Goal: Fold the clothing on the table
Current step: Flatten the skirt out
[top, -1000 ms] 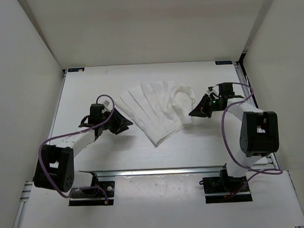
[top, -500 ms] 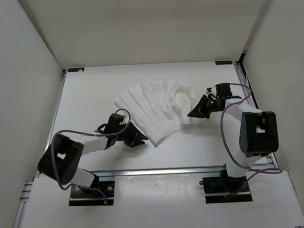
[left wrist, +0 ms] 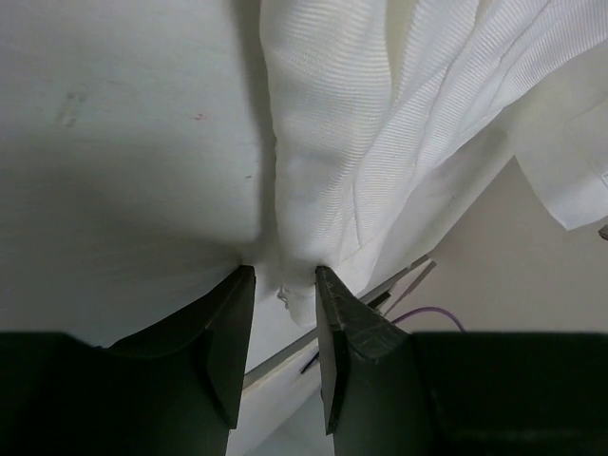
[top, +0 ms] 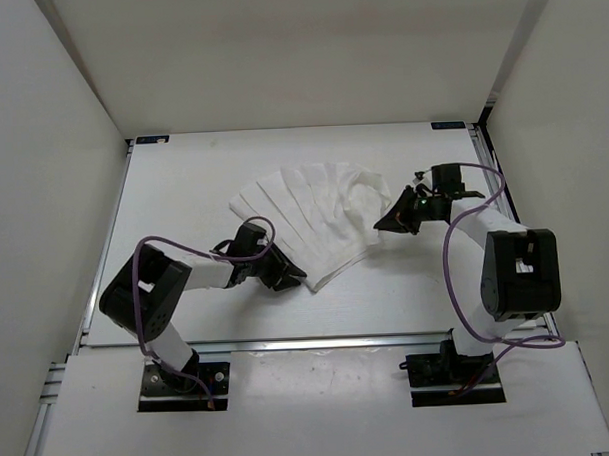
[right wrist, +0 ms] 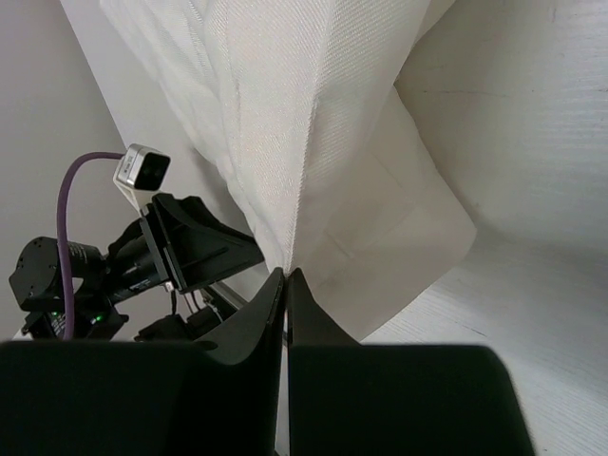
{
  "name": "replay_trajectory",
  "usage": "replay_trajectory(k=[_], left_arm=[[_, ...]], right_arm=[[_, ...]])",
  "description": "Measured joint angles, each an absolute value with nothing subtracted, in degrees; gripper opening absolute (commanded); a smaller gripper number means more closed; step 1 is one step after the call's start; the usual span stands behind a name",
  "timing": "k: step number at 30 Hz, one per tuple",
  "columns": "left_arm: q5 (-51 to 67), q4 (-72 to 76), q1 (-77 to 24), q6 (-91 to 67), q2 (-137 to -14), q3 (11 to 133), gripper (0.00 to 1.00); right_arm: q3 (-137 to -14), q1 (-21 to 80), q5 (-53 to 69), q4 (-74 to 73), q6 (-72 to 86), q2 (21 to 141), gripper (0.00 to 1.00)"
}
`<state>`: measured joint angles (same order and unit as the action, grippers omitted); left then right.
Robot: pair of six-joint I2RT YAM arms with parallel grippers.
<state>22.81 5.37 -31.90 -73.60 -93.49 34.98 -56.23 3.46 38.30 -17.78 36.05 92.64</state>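
The clothing (top: 314,223) lies on the counter (top: 183,192) about midway between its left and right edges — the left jaws sit at the clothing's near corner, toward the counter's near edge, the right jaws at its right side, nearer the counter's right edge.

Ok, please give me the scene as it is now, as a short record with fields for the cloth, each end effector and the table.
cloth: white, wrinkled, fanned in pleats, lying mid-table
left end effector: open, jaws either side of the cloth's near corner
right end effector: shut, pinching the cloth's right edge
table: white, matte, carries the cloth
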Motion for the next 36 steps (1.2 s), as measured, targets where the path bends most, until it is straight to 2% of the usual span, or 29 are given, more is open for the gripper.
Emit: replay_trajectory(k=[4,6,7,9,17,22,24,28,29,36], left_arm=[[23.6,7.0,-33.1,-75.0,-96.2,36.5,0.42],[24.3,8.6,-33.6,-75.8,-98.1,37.5,0.37],[24.8,9.3,-33.9,-76.2,-99.0,38.0,0.32],[25.4,10.6,-34.6,-76.8,-100.9,39.0,0.00],[26.9,9.5,-33.1,-73.8,-103.1,41.9,0.00],[21.4,0.4,-19.3,-65.9,-95.0,40.2,0.00],[20.3,-2.2,-12.4,-62.3,-91.3,40.4,0.02],[21.9,-6.5,-9.3,-55.7,-88.2,42.9,0.46],[21.8,-7.2,-9.3,-54.3,-88.2,43.0,0.51],[20.5,-11.4,-11.7,-50.0,-85.3,38.2,0.56]], right_arm=[[-56.1,3.5,37.9,-17.5,36.6,92.0,0.00],[-55.6,3.5,37.8,-17.2,36.9,91.5,0.00],[-55.4,3.5,37.8,-17.1,37.0,91.4,0.00],[-54.9,3.5,37.8,-16.7,37.1,91.2,0.00],[-54.2,3.0,37.7,-16.9,37.3,89.5,0.00],[-52.9,3.1,37.7,-18.5,37.1,87.4,0.00],[-51.3,3.4,38.2,-19.2,37.1,86.8,0.00],[-46.7,4.5,41.0,-19.6,37.1,87.8,0.00],[-45.6,4.1,40.8,-19.7,37.1,88.3,0.00],[-41.8,2.3,38.9,-21.3,36.7,91.6,0.00]])
